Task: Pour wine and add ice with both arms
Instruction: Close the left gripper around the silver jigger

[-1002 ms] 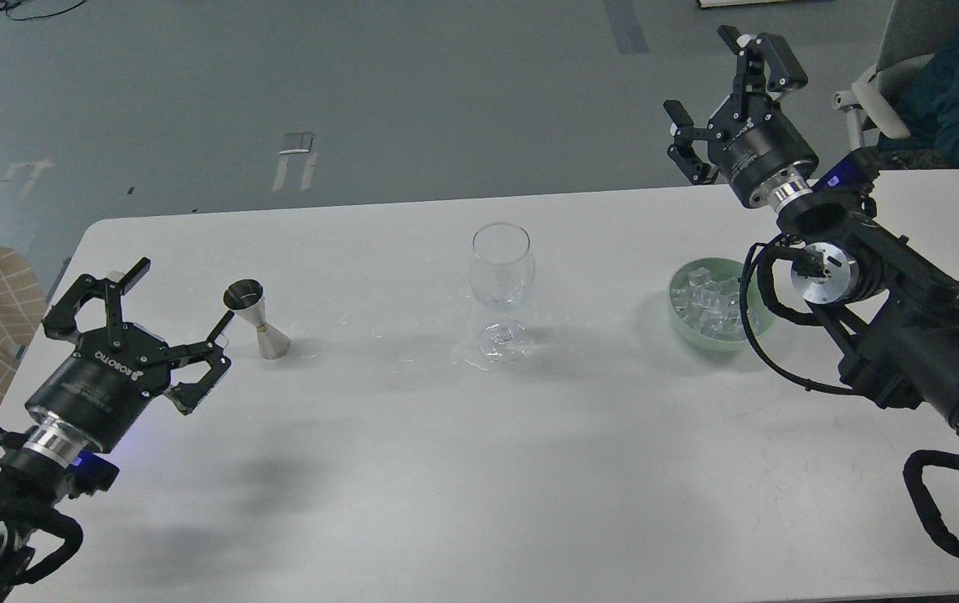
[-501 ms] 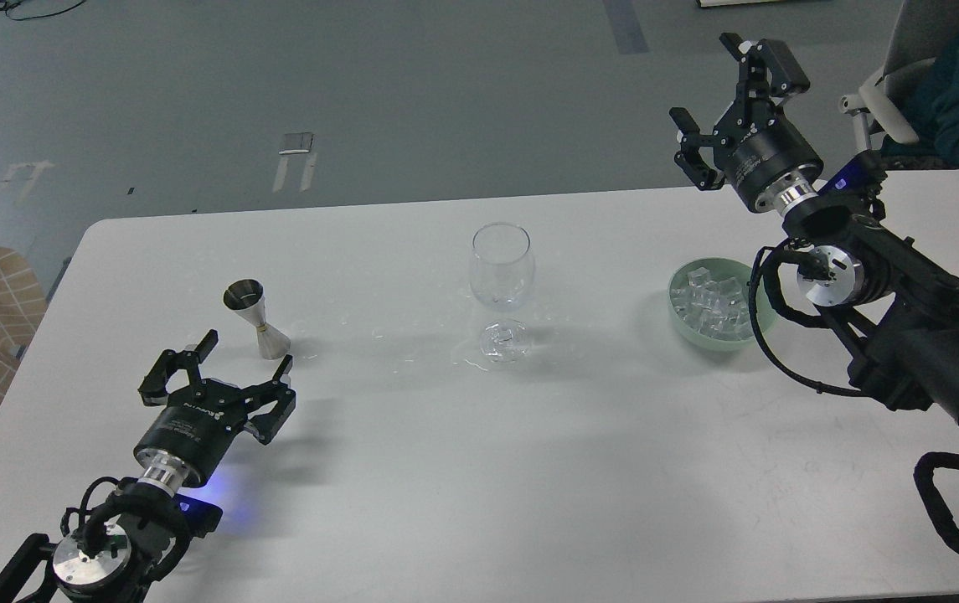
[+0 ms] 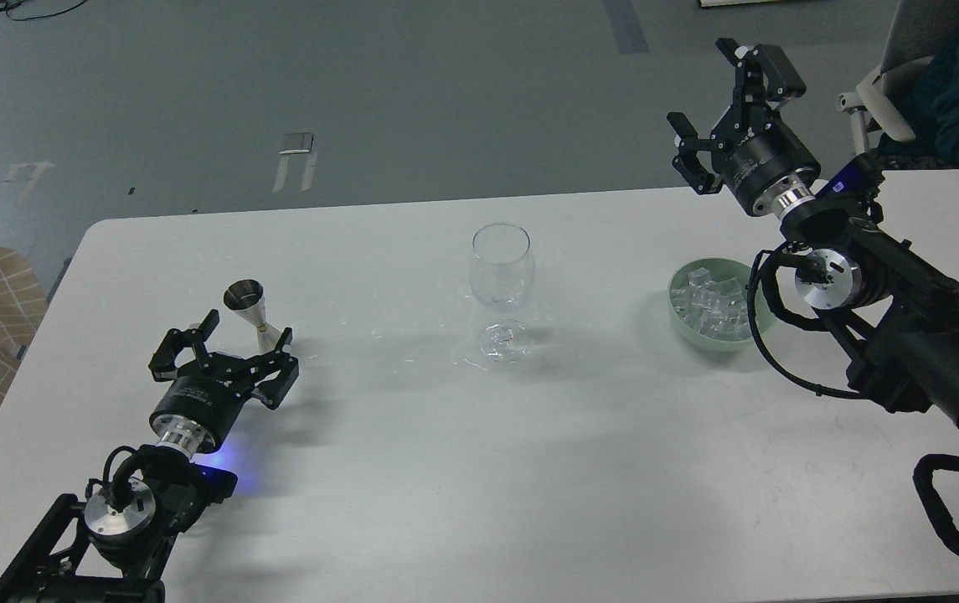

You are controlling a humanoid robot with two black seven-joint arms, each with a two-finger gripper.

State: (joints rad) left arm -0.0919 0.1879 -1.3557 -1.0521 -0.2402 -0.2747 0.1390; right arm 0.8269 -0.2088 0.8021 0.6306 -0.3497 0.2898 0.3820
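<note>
head view: jigger (image 3: pixel 255 316) just beyond left gripper (image 3: pixel 238 346) fingers

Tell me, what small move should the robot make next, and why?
Probably ease the left gripper forward around the steel jigger and close. Its fingers are open just short of the jigger, the wine glass looks empty, and the right gripper hangs open, away from the ice.

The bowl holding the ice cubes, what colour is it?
Pale green bowl, seen clearly in the head view.
</note>
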